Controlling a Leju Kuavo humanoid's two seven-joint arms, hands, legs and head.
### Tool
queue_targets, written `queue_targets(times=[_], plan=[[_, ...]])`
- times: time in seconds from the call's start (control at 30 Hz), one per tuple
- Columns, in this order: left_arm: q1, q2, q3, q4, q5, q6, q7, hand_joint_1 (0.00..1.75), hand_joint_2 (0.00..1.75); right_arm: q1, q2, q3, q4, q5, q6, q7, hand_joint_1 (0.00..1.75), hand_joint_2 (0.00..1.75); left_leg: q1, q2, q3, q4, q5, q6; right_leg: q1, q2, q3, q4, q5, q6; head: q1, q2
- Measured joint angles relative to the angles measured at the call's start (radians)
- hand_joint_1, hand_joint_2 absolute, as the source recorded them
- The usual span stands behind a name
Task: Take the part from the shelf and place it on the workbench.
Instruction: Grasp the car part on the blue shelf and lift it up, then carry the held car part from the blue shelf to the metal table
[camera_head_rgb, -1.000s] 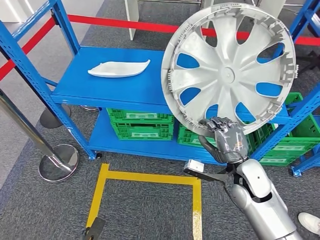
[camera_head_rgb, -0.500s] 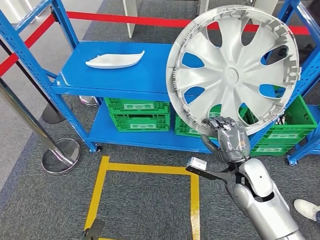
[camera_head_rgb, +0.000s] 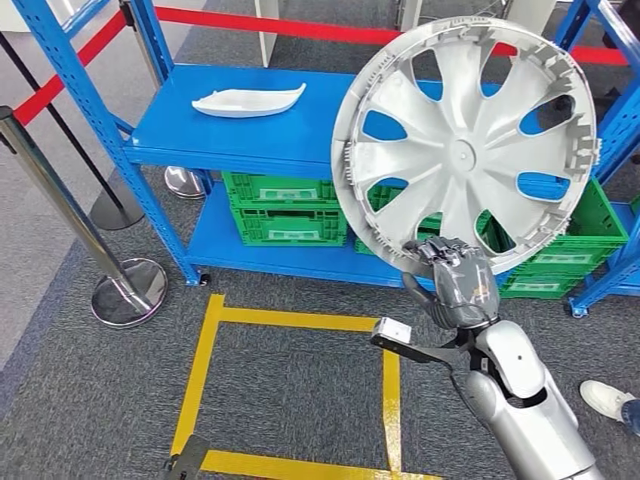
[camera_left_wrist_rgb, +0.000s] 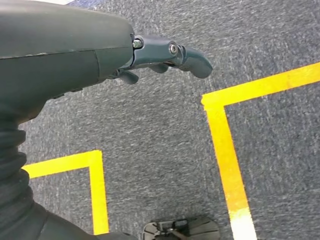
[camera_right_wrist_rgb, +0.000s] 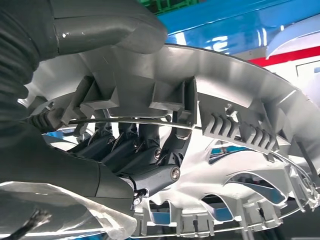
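- Silver-grey moulded plastic, that is what you are carrying: the wheel cover (camera_head_rgb: 464, 150) is a wide, thin disc with curved spokes, open windows between them and a ring of small clips and ribs round the back of the rim.
- You have it off the shelf (camera_head_rgb: 249, 140) and up in the air, tilted with its back toward the head camera, in front of the shelf's blue deck and above the green crates (camera_head_rgb: 290, 210).
- Your right hand (camera_head_rgb: 453, 280) grips it at the lower rim; in the right wrist view the dark fingers (camera_right_wrist_rgb: 151, 155) curl inside the rim while the thumb lies over the outside edge.
- Your left hand (camera_left_wrist_rgb: 166, 52) holds nothing, its fingers loosely extended over the grey carpet (camera_left_wrist_rgb: 158, 135) and yellow floor tape (camera_left_wrist_rgb: 226, 150).
- Expect it to be light but awkward: held at one edge, the broad disc will likely want to swing or twist.
- Treat the clips as brittle, and the smooth plastic as fairly slippery; the ribbed rim looks the surest place to hold.
- A white, elongated moulded part (camera_head_rgb: 249, 100) lies flat on the shelf's top deck.
- The workbench is not in sight, so placing is not yet done.
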Motion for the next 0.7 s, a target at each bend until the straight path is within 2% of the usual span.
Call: queue_targets(times=[0.03, 0.07, 0.13, 0.17, 0.2, 0.23, 0.3, 0.33, 0.37, 0.4, 0.43, 0.47, 0.5, 0.53, 0.57, 0.63, 0.67, 0.7], plan=[[0.000, 0.000, 0.000, 0.000, 0.000, 0.000, 0.000, 0.00, 1.75, 0.000, 0.000, 0.000, 0.000, 0.000, 0.000, 0.000, 1.75, 1.75, -0.001, 0.000, -0.007, 0.004, 0.008, -0.005, 0.002, 0.001, 0.029, -0.046, -0.007, -0.003, 0.000, 0.000], [0.000, 0.000, 0.000, 0.000, 0.000, 0.000, 0.000, 0.00, 1.75, 0.000, 0.000, -0.001, 0.000, 0.000, 0.000, 0.001, 1.75, 1.75, -0.001, 0.000, -0.013, 0.005, 0.016, -0.010, 0.004, 0.002, 0.038, -0.066, -0.014, -0.006, 0.000, 0.000], [0.002, 0.000, 0.000, 0.000, 0.000, 0.000, 0.000, 0.00, 1.75, 0.001, 0.000, -0.002, 0.000, 0.000, 0.000, 0.002, 1.75, 1.75, -0.001, -0.001, -0.020, 0.005, 0.029, -0.020, 0.003, 0.001, 0.027, -0.071, -0.002, -0.020, 0.001, 0.000], [0.002, 0.000, 0.000, 0.000, 0.000, 0.000, 0.000, 0.00, 1.75, 0.001, 0.000, -0.002, 0.000, 0.000, 0.001, 0.003, 1.75, 1.75, 0.000, -0.002, -0.026, 0.012, 0.018, -0.027, 0.002, -0.001, 0.020, -0.073, 0.007, -0.030, 0.000, 0.000], [0.003, 0.000, 0.000, 0.000, 0.000, 0.000, 0.000, 0.00, 1.75, 0.001, 0.000, -0.002, 0.000, 0.000, 0.001, 0.004, 1.75, 1.75, 0.001, -0.003, -0.035, 0.035, -0.009, -0.034, -0.001, -0.002, 0.012, -0.075, 0.017, -0.040, -0.002, 0.000], [0.003, 0.001, 0.000, 0.000, 0.000, 0.000, 0.000, 0.00, 1.75, 0.000, -0.001, -0.002, 0.000, 0.000, 0.001, 0.006, 1.75, 1.75, 0.003, -0.004, -0.049, 0.079, -0.052, -0.041, -0.002, -0.004, 0.002, -0.076, 0.026, -0.048, -0.003, 0.000], [0.004, 0.001, 0.000, 0.000, 0.000, 0.000, 0.000, 0.00, 1.75, 0.001, -0.001, -0.003, 0.000, 0.001, 0.003, 0.009, 1.75, 1.75, 0.009, -0.004, -0.079, 0.209, -0.141, -0.051, -0.001, -0.004, -0.023, -0.074, 0.045, -0.053, -0.006, 0.000], [0.004, 0.001, 0.000, 0.000, 0.000, 0.000, 0.000, 0.00, 1.75, 0.002, -0.001, -0.003, 0.000, 0.001, 0.003, 0.009, 1.75, 1.75, 0.011, -0.004, -0.086, 0.263, -0.165, -0.054, -0.001, -0.004, -0.037, -0.072, 0.053, -0.054, -0.006, 0.000], [0.004, 0.001, 0.000, 0.000, 0.000, 0.000, -0.001, 0.00, 1.75, 0.003, -0.001, -0.003, 0.000, 0.001, 0.004, 0.010, 1.75, 1.75, 0.012, -0.004, -0.080, 0.288, -0.164, -0.055, -0.001, -0.004, -0.051, -0.070, 0.061, -0.053, -0.007, 0.000], [0.004, 0.001, 0.000, 0.000, 0.000, -0.002, -0.004, 0.00, 1.75, 0.003, -0.001, -0.004, 0.000, 0.001, 0.005, 0.010, 1.75, 1.75, 0.012, -0.004, -0.059, 0.278, -0.143, -0.054, -0.001, -0.003, -0.065, -0.068, 0.068, -0.052, -0.007, 0.000], [0.003, 0.001, 0.000, 0.000, 0.000, -0.006, -0.008, 0.00, 1.75, 0.004, -0.001, -0.005, 0.000, 0.001, 0.006, 0.011, 1.75, 1.75, 0.013, -0.004, -0.022, 0.235, -0.112, -0.051, -0.001, -0.003, -0.077, -0.067, 0.076, -0.050, -0.007, 0.000], [0.003, 0.001, 0.000, 0.000, 0.000, -0.010, -0.013, 0.00, 1.75, 0.004, -0.001, -0.006, 0.000, 0.001, 0.006, 0.011, 1.75, 1.75, 0.012, -0.004, 0.025, 0.169, -0.090, -0.045, 0.000, -0.003, -0.086, -0.065, 0.083, -0.047, -0.007, 0.000], [0.002, 0.002, 0.000, 0.000, 0.000, -0.014, -0.018, 0.00, 1.75, 0.004, -0.001, -0.007, 0.000, 0.001, 0.006, 0.011, 1.75, 1.75, 0.010, -0.005, 0.073, 0.095, -0.083, -0.038, 0.000, -0.003, -0.093, -0.064, 0.090, -0.043, -0.006, 0.000], [0.001, 0.002, 0.000, 0.000, 0.000, -0.017, -0.020, 0.00, 1.75, 0.004, -0.001, -0.008, 0.000, 0.001, 0.006, 0.011, 1.75, 1.75, 0.008, -0.005, 0.111, 0.033, -0.089, -0.032, 0.001, -0.003, -0.098, -0.065, 0.097, -0.037, -0.006, 0.000], [0.001, 0.003, 0.000, 0.000, 0.000, -0.018, -0.021, 0.00, 1.75, 0.004, -0.001, -0.009, 0.000, 0.001, 0.006, 0.011, 1.75, 1.75, 0.005, -0.005, 0.134, -0.007, -0.099, -0.027, 0.000, -0.004, -0.101, -0.066, 0.104, -0.031, -0.006, 0.000], [0.001, 0.002, 0.000, 0.000, 0.000, -0.021, -0.023, 0.00, 1.75, 0.004, -0.001, -0.009, 0.000, 0.001, 0.007, 0.011, 1.75, 1.75, 0.003, -0.005, 0.142, -0.035, -0.100, -0.017, -0.002, -0.004, -0.106, -0.070, 0.116, -0.017, -0.006, 0.000], [0.002, 0.002, 0.000, 0.000, 0.001, -0.023, -0.024, 0.00, 1.75, 0.005, -0.001, -0.009, 0.000, 0.001, 0.007, 0.010, 1.75, 1.75, 0.004, -0.004, 0.140, -0.040, -0.093, -0.010, -0.002, -0.003, -0.113, -0.067, 0.113, -0.012, -0.005, 0.000], [0.002, 0.002, 0.000, 0.000, 0.001, -0.024, -0.026, 0.00, 1.75, 0.005, -0.002, -0.009, 0.000, 0.001, 0.007, 0.010, 1.75, 1.75, 0.006, -0.002, 0.138, -0.045, -0.085, -0.003, -0.002, -0.002, -0.124, -0.049, 0.097, -0.007, -0.004, 0.000]])
